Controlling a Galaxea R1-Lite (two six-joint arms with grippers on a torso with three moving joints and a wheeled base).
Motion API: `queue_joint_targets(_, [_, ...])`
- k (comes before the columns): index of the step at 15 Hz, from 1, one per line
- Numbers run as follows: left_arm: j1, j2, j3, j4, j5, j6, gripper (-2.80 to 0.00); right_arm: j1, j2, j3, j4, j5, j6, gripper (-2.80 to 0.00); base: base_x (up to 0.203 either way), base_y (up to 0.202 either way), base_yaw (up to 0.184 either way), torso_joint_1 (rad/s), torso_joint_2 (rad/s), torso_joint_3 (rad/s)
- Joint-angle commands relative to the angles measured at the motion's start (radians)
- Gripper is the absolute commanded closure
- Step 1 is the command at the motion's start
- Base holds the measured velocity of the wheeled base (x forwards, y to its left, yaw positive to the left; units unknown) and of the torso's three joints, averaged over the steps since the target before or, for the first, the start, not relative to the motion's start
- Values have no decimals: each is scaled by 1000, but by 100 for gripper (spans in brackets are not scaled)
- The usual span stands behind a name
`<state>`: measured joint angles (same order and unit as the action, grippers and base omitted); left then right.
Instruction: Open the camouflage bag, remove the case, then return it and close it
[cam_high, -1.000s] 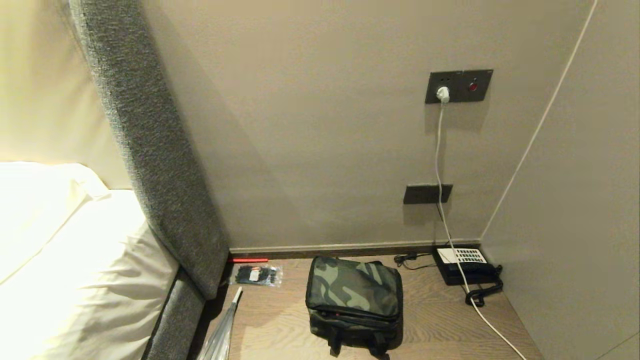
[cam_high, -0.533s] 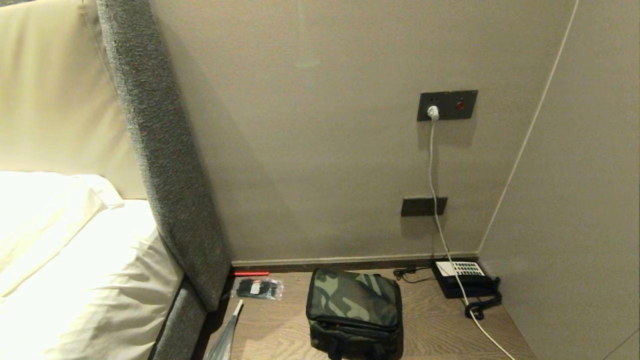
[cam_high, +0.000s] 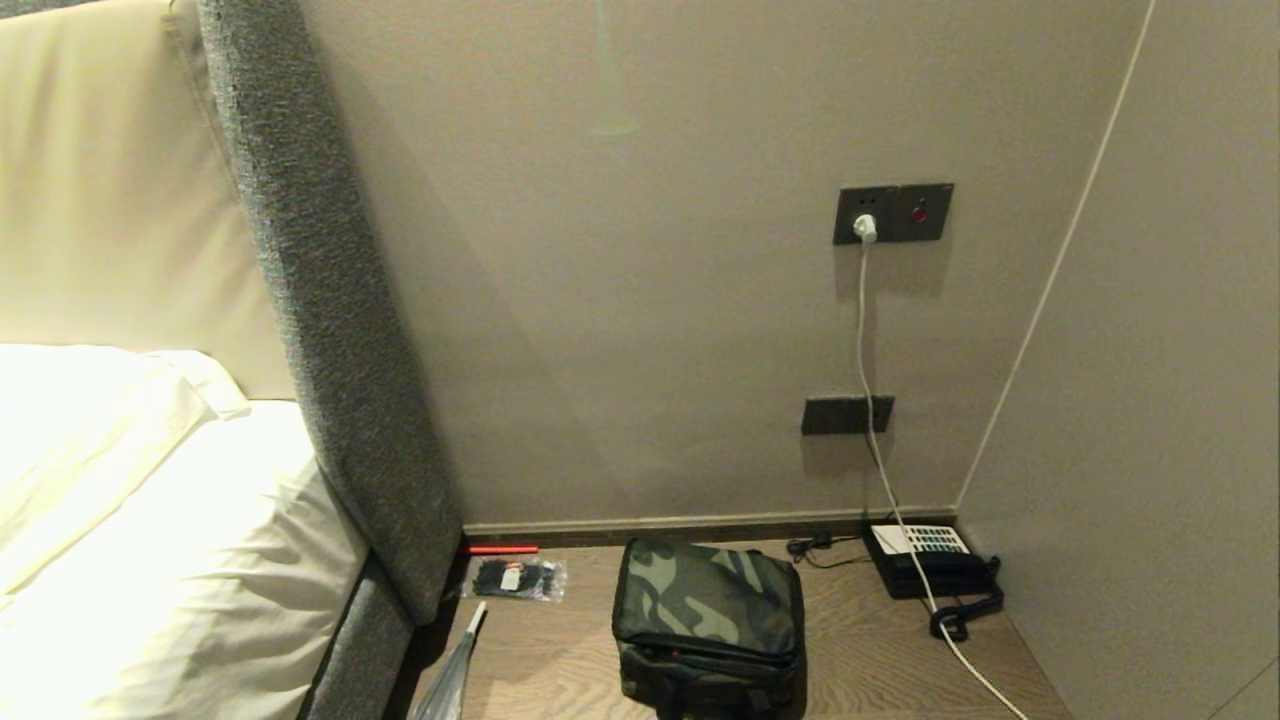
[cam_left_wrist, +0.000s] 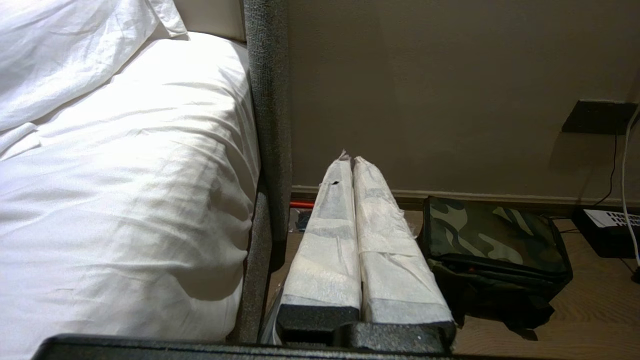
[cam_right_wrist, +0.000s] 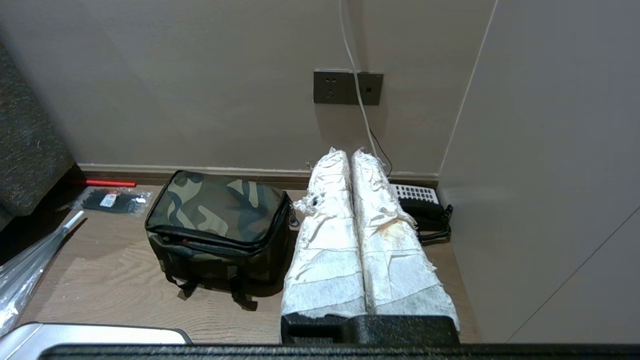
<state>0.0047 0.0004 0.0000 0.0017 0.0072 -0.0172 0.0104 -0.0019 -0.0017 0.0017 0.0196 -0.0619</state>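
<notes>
The camouflage bag (cam_high: 708, 620) stands zipped shut on the wooden bedside surface (cam_high: 560, 650), at the bottom middle of the head view. It also appears in the left wrist view (cam_left_wrist: 492, 240) and the right wrist view (cam_right_wrist: 217, 210). The case is in view. Neither arm reaches into the head view. My left gripper (cam_left_wrist: 351, 159) is shut and empty, held back from the bag, level with the bed's edge. My right gripper (cam_right_wrist: 348, 151) is shut and empty too, back from the bag, in line with the telephone.
A black telephone with a white keypad (cam_high: 925, 560) sits at the back right, its cord and a white cable (cam_high: 865, 340) running to wall sockets. A clear packet of black ties (cam_high: 515, 578) and a red stick (cam_high: 500, 549) lie near the grey headboard (cam_high: 330, 330). White bedding (cam_high: 150, 520) fills the left.
The head view has tilted upward, so the whole scene sits lower in the picture and the bag's front is cut by the bottom edge. Nothing on the surface has moved.
</notes>
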Motion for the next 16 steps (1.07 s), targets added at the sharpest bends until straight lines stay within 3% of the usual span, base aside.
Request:
queue_joint_targets(1, [0,-2,3,0,0,-1,0,0,-1,0,0,0,-1,0,0,0,0,0,0,0])
queue_joint_targets(16, [0,-2,3,0,0,0,0,0,0,0,0,0,4,0,0,0,0,0,0,0])
